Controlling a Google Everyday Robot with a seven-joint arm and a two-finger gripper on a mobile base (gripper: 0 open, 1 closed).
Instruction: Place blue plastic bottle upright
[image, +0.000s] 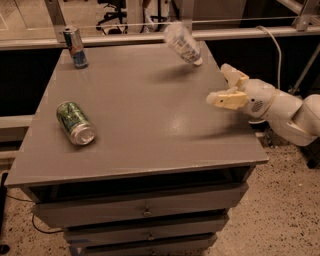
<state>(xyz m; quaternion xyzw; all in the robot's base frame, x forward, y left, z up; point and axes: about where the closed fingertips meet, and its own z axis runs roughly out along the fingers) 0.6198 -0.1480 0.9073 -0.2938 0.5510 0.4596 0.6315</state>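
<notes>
Your cream two-finger gripper hangs over the right-hand side of the grey tabletop, its jaws spread wide and holding nothing. The small clear, faintly bluish plastic bottle is well apart from it, near the far edge of the table. It is steeply tilted, with its white screw cap as the lowest end. The bottle is smeared as if in motion, and you cannot tell whether it touches the surface at all, so it is certainly not standing. The likeliest trouble is that it comes down on its side and rolls, since a light round bottle has little to stop it and the back edge is close. If you chase it with the jaws this wide, a finger could nudge it over that edge. A pinch on the smooth wall could also squirt it away. The green drink can lying on its side and the slim blue-and-silver can standing at the far left corner are both well clear of it.
</notes>
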